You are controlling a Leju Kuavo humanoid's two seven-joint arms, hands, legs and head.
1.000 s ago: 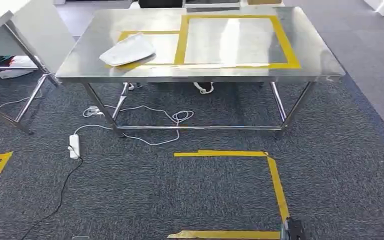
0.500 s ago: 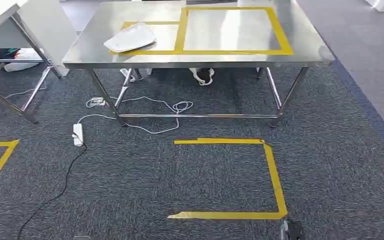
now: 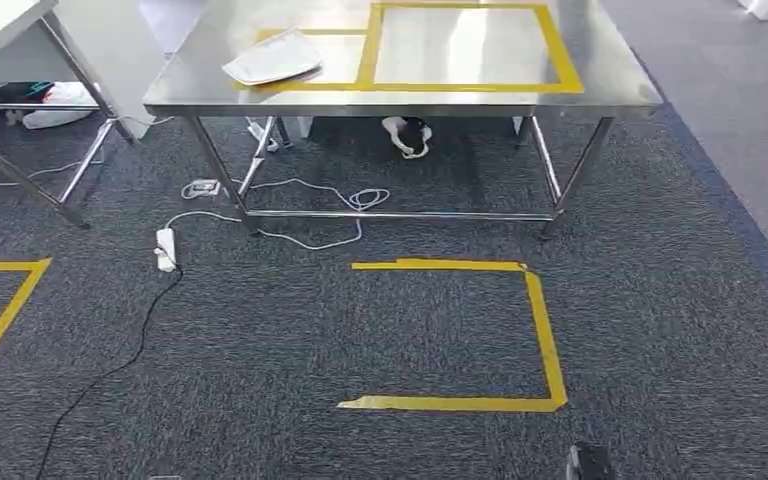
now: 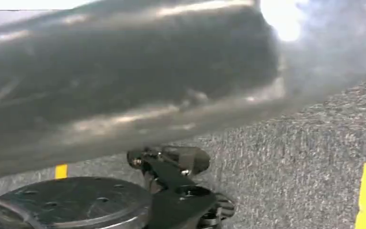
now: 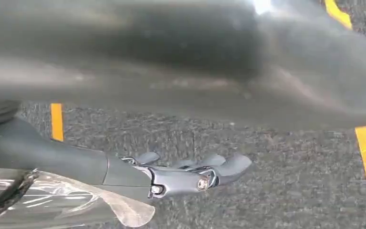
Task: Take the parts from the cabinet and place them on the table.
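Nearest: right hand [image 5: 190,174] seen in right wrist view over dark carpet [image 3: 660,330], fingers [image 5: 228,164] stretched out fairly straight, a bit apart, nothing betw. them; crinkled clear plastic [image 5: 76,202] beside wrist. Left hand [image 4: 181,191] in left wrist view: dark, partly hidden, can't tell how far open or if holding anything. Further out on floor, yellow tape outline [image 3: 545,340]; off to left, white power strip [image 3: 166,248] w/ black cable. Beyond, steel table [image 3: 610,95] w/ yellow-taped rectangles on top. White part [image 3: 272,58] lying flat on table's left side, in smaller taped rectangle, overlapping tape edge.
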